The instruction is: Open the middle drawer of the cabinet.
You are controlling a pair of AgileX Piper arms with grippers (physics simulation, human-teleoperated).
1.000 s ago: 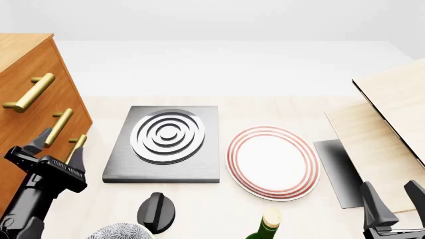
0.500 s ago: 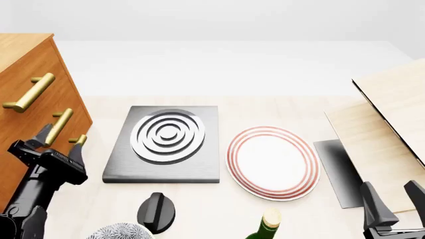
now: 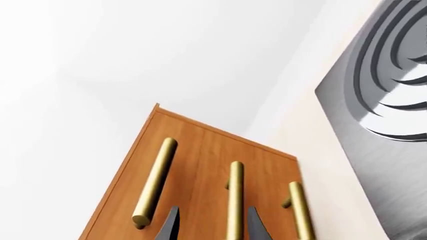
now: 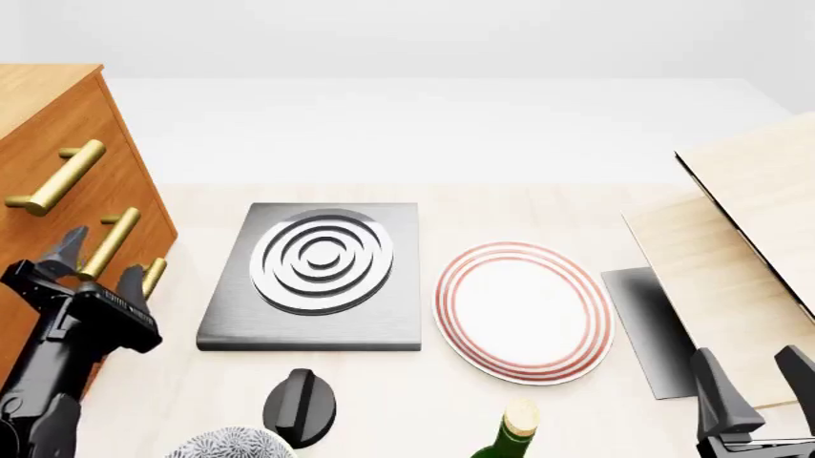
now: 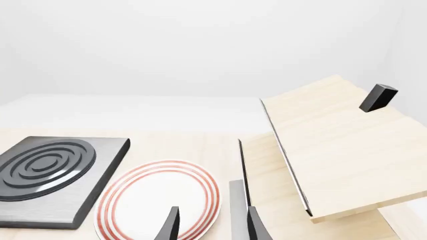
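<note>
The cabinet (image 4: 57,119) is a tall orange-brown wooden chest at the left, with three brass bar handles stacked on its front. The middle drawer (image 4: 140,229) carries the second handle (image 4: 113,240), and its front looks flush with the others. My left gripper (image 4: 99,260) is open, one finger on each side of that handle's lower part. In the left wrist view the handle (image 3: 235,200) runs between the dark fingertips (image 3: 171,226) of the left gripper (image 3: 212,227). My right gripper (image 4: 758,386) is open and holds nothing at the near right, over the table (image 5: 212,227).
A grey slab with raised rings (image 4: 319,272) lies right of the cabinet, a red-rimmed plate (image 4: 522,310) beside it. A black knob-like object (image 4: 303,405), a speckled bowl (image 4: 229,445) and a green bottle (image 4: 510,434) sit near the front. A pale wood board structure (image 4: 751,229) stands at right.
My left gripper has moved left and forward toward the cabinet, from near the bottom handle to around the middle handle. The right arm has not moved.
</note>
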